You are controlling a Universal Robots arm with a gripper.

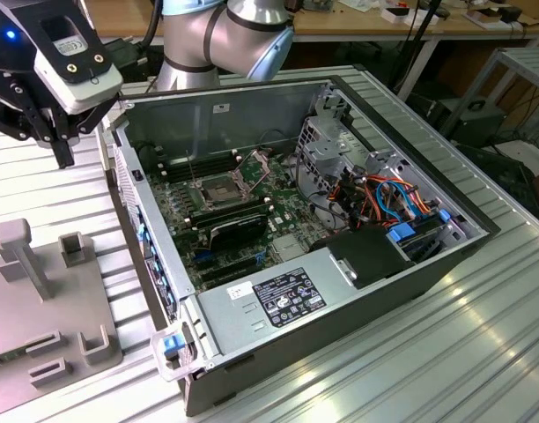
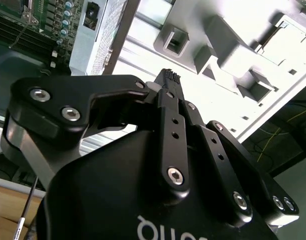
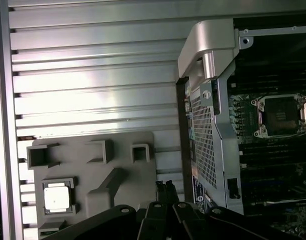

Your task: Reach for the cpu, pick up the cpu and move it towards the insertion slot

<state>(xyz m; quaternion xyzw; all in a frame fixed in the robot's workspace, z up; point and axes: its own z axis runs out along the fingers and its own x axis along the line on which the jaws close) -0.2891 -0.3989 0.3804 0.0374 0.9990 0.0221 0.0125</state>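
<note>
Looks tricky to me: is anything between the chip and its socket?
Yes: the computer case's side wall stands between the chip in its grey holder and the socket. Nothing visible covers either from above.

Matt black gripper (image 2: 169,77), glossy ribbed metal table (image 1: 481,352).

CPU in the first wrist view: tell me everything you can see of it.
The cpu is a small square chip with a pale, silvery metal top. It lies flat in a square recess of the grey holder plate, which sits on the ribbed metal table outside the computer case. Only the holder touches it. The gripper is apart from it, holding nothing.
</note>
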